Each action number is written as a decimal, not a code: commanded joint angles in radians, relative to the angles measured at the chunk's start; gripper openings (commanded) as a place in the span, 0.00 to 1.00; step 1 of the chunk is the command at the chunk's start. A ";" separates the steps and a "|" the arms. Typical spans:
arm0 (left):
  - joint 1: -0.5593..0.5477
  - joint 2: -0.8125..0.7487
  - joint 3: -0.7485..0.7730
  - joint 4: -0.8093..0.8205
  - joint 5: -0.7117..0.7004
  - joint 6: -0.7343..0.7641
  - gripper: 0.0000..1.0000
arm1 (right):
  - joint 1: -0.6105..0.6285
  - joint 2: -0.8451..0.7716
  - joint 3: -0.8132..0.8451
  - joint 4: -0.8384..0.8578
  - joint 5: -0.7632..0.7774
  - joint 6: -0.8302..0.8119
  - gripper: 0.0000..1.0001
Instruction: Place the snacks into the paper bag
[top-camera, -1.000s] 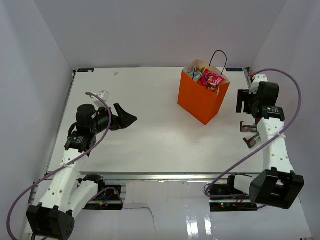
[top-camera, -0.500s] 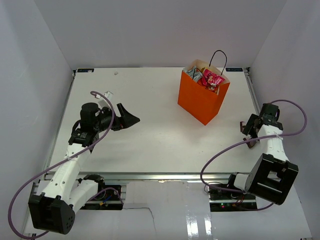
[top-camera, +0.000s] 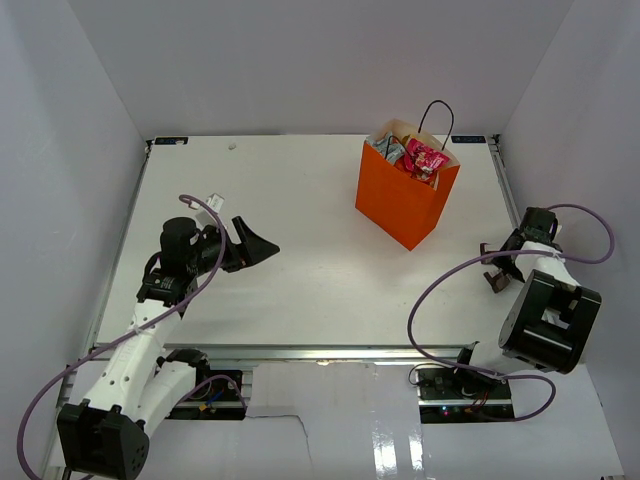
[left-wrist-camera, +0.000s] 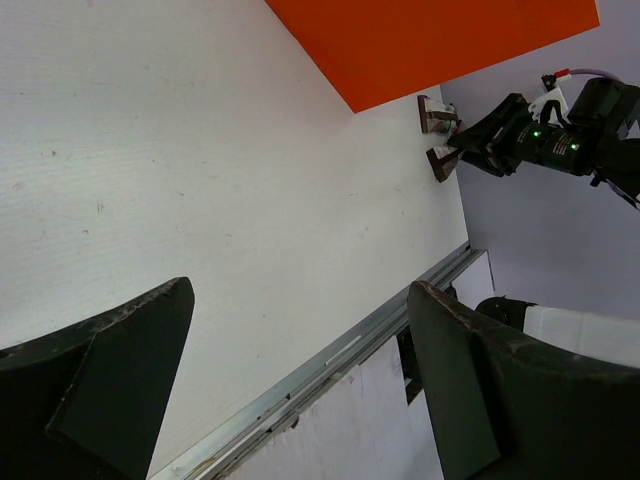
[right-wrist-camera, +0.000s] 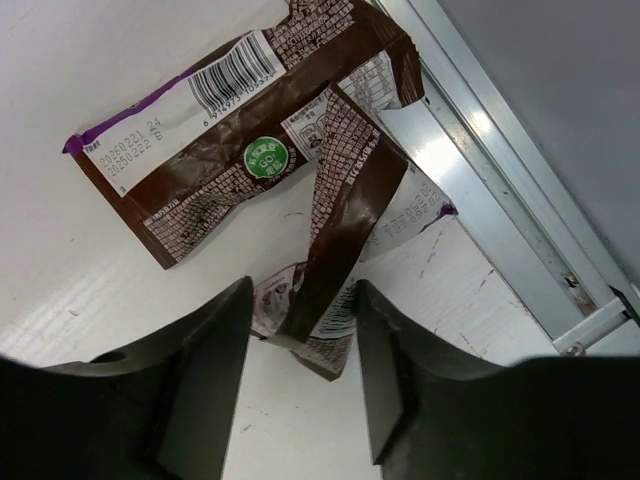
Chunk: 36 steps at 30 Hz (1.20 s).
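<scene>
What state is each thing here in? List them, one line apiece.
paper bag: upright, top open, partly filled
pink packet: in the bag, showing at the top
flat brown wrapper: lying on the table, barcode up
crumpled brown wrapper: on the table, partly raised on edge
left gripper: open, empty
right gripper: jaws either side of the crumpled brown wrapper; grip unclear
</scene>
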<state>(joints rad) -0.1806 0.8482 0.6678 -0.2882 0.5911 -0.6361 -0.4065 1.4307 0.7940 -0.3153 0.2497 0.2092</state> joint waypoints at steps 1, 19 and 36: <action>0.000 -0.023 -0.008 -0.002 -0.004 -0.008 0.98 | -0.005 -0.010 -0.030 0.076 -0.024 0.018 0.49; -0.002 -0.003 0.019 0.000 0.013 0.030 0.98 | -0.006 -0.257 -0.033 0.001 -0.341 -0.203 0.08; 0.000 -0.008 -0.002 0.035 0.027 0.044 0.98 | 0.285 -0.270 0.574 -0.097 -1.037 -0.794 0.08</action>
<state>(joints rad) -0.1806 0.8619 0.6628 -0.2687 0.6048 -0.6098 -0.1833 1.1397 1.2972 -0.4316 -0.7528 -0.4847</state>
